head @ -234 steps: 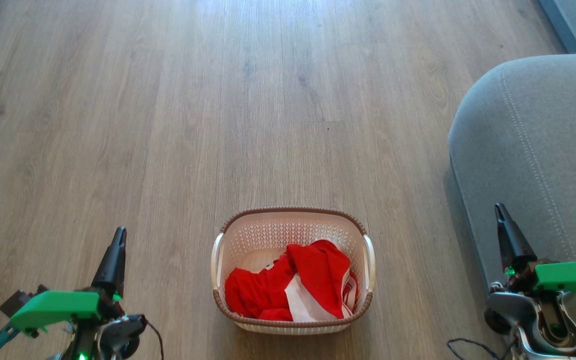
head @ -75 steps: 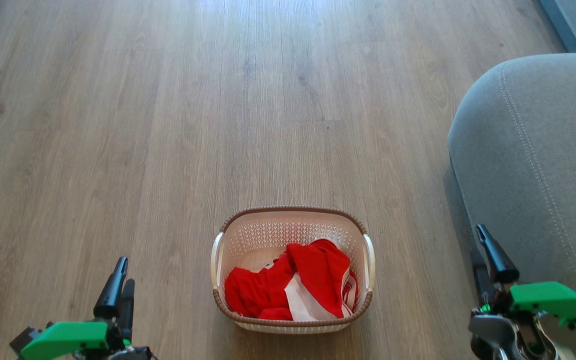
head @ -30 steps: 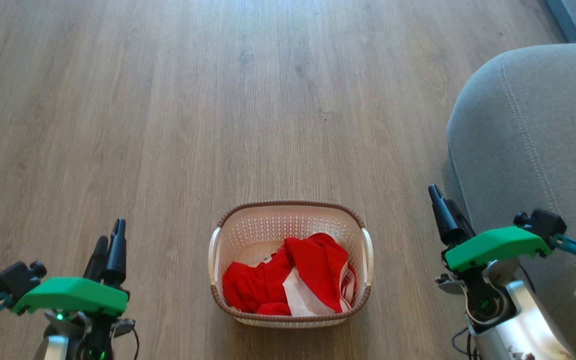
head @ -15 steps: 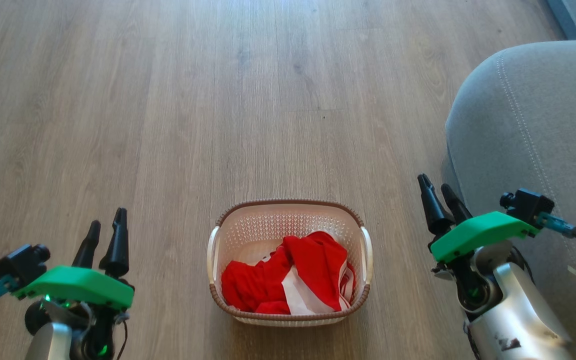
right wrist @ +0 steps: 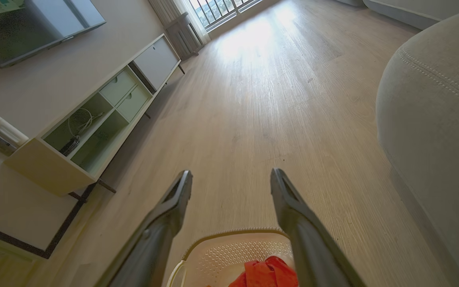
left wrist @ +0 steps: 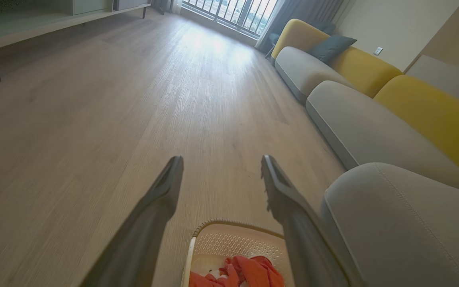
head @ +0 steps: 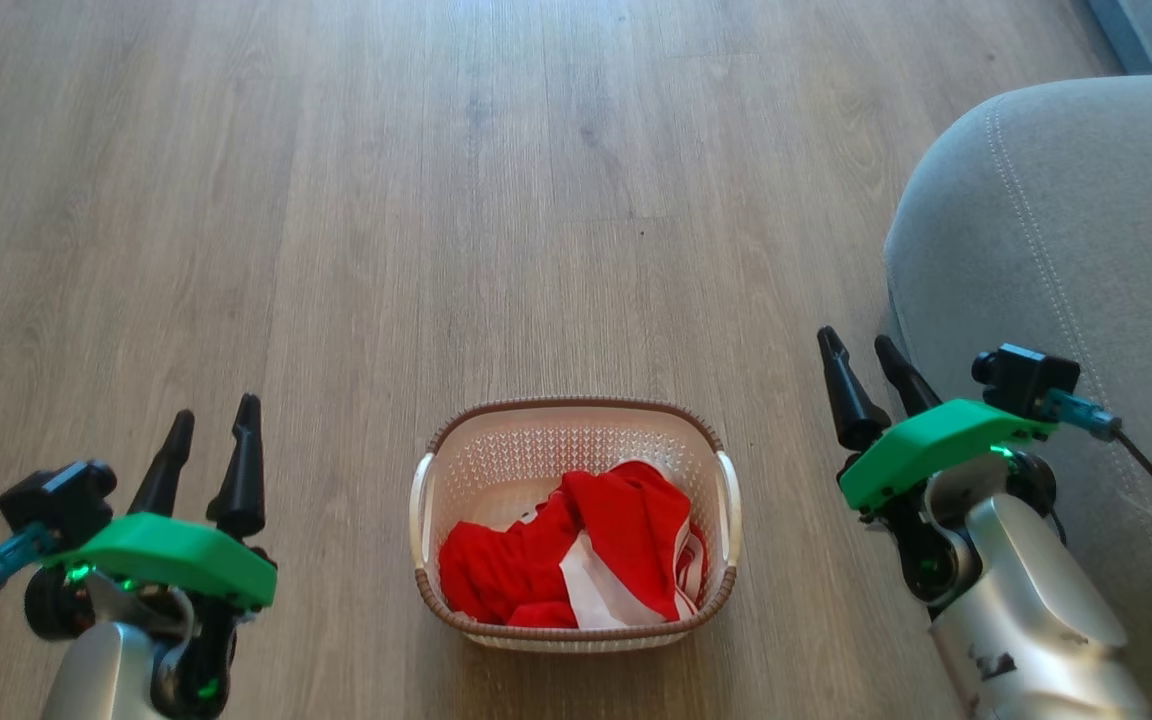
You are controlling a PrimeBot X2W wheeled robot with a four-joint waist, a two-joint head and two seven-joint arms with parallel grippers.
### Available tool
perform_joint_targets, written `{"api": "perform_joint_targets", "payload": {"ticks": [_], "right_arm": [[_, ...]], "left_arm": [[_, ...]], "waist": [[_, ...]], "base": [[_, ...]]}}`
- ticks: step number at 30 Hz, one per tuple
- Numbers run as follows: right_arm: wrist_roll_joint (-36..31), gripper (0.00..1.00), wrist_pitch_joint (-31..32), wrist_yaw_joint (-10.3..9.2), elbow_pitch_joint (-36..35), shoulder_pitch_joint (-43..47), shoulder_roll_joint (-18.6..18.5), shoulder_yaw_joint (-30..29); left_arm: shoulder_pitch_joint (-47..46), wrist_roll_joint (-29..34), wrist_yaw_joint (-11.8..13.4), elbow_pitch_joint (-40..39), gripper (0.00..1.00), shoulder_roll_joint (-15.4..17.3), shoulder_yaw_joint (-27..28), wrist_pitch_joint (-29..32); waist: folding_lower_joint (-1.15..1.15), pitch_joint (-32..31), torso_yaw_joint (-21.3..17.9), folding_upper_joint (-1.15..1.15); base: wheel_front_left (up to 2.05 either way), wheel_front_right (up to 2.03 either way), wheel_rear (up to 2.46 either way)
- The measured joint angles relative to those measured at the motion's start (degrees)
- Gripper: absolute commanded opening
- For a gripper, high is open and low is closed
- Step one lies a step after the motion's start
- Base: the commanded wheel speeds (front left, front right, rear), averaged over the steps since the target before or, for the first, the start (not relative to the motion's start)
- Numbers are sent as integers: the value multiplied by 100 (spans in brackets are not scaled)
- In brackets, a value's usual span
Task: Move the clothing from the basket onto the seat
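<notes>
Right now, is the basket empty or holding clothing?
Not empty: the red-and-white clothing lies bunched across most of the basket; the far left corner is bare.

You're in a home living room: a television above a low media cabinet, a yellow-backed sofa, a wood-plank floor.

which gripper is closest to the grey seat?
The right gripper, beside the seat's rounded corner. The left gripper is on the far side of the basket, over the wood floor.
</notes>
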Motion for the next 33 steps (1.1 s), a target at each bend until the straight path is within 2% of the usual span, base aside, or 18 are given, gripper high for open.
{"api": "perform_joint_targets", "payload": {"ticks": [24,33], "right_arm": [[-1637,100,-377,0,276,-562,-4,48],[-2533,100,-550,0,338,-766,-7,-220]], "left_arm": [[-297,1444,-45,101,100,-7,337,-376],[-403,2184,-45,214,100,-5,509,-545]], "waist": [[0,36,-23,0],[0,81,-45,0]], "base": [[0,0,0],[0,0,0]]}}
